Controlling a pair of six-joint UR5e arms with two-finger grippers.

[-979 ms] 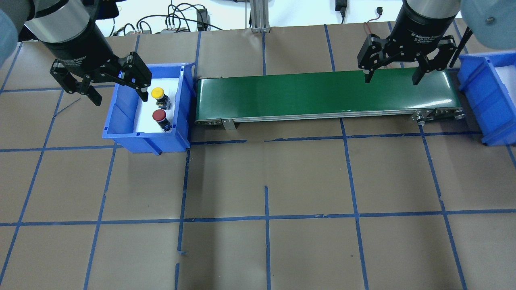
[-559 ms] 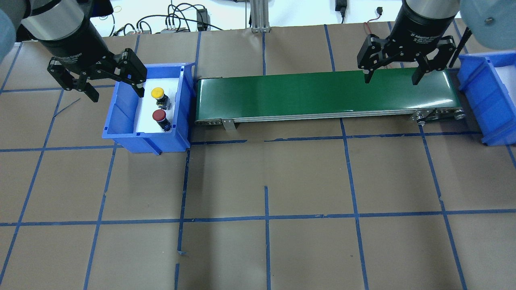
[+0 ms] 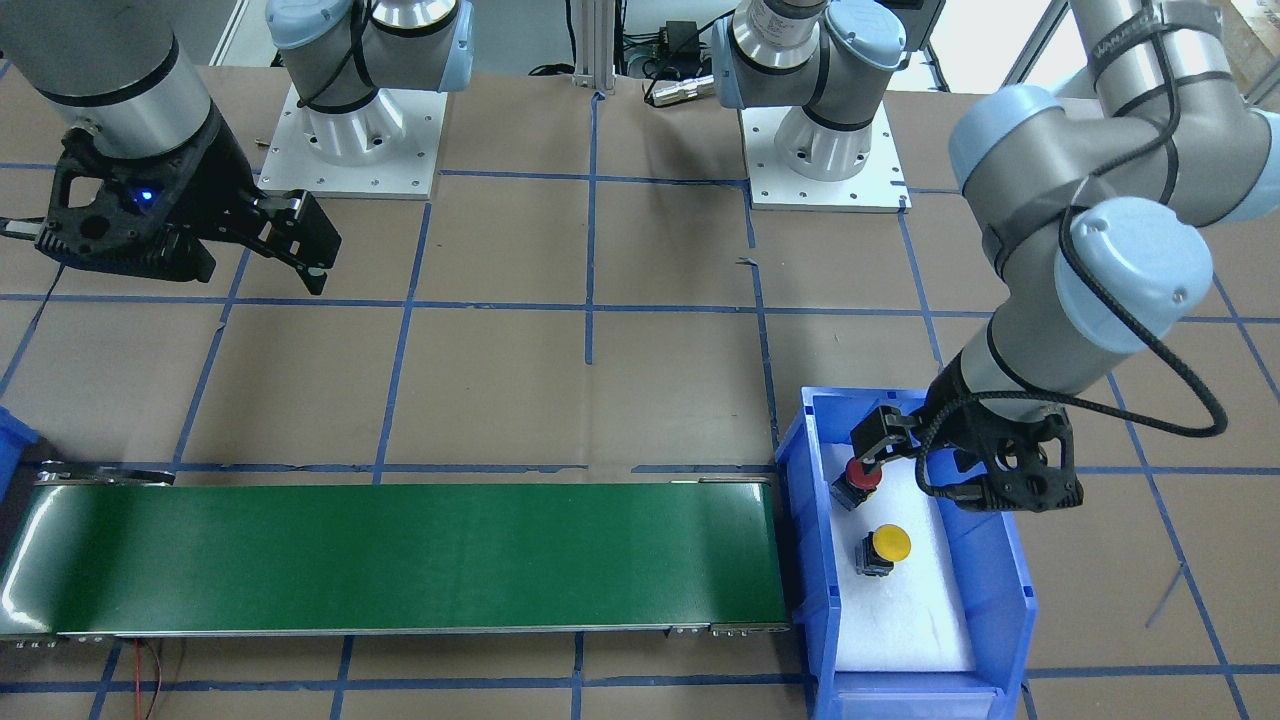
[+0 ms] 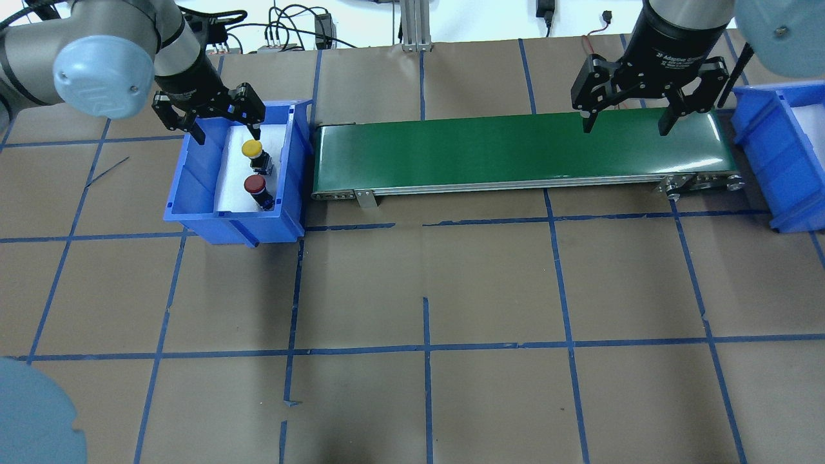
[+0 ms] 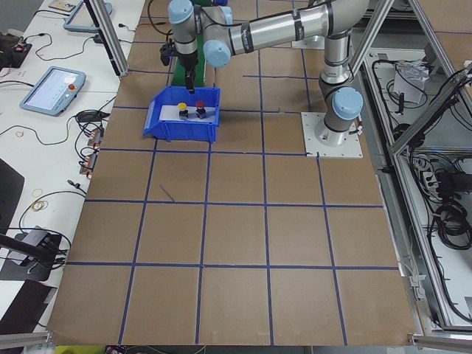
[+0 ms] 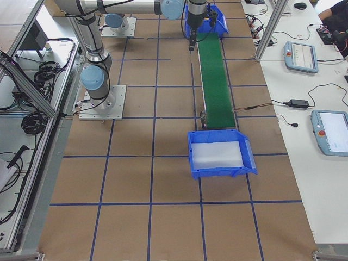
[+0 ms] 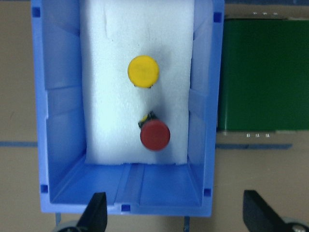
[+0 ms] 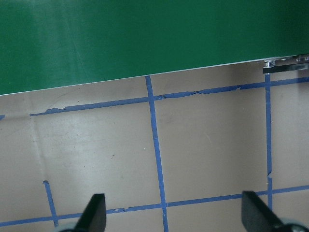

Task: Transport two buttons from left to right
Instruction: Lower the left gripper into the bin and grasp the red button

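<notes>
The yellow-capped button (image 4: 252, 148) and the red-capped button (image 4: 254, 185) stand on white foam in the left blue bin (image 4: 193, 187). They also show in the left wrist view as yellow (image 7: 143, 71) and red (image 7: 155, 135), and in the front view as yellow (image 3: 889, 541) and red (image 3: 862, 472). My left gripper (image 4: 227, 132) hovers open and empty above this bin, clear of both buttons. My right gripper (image 4: 625, 125) hangs open and empty above the right end of the green conveyor belt (image 4: 515, 151).
The conveyor runs from the left bin toward a second blue bin (image 4: 773, 148) at the right, which holds only white foam (image 6: 216, 154). The brown table carries a blue tape grid (image 8: 154, 140). Cables lie along the far edge.
My left gripper has moved right from beside the bin to over it and has dropped lower. It stays open. The right arm and both buttons have not moved.
</notes>
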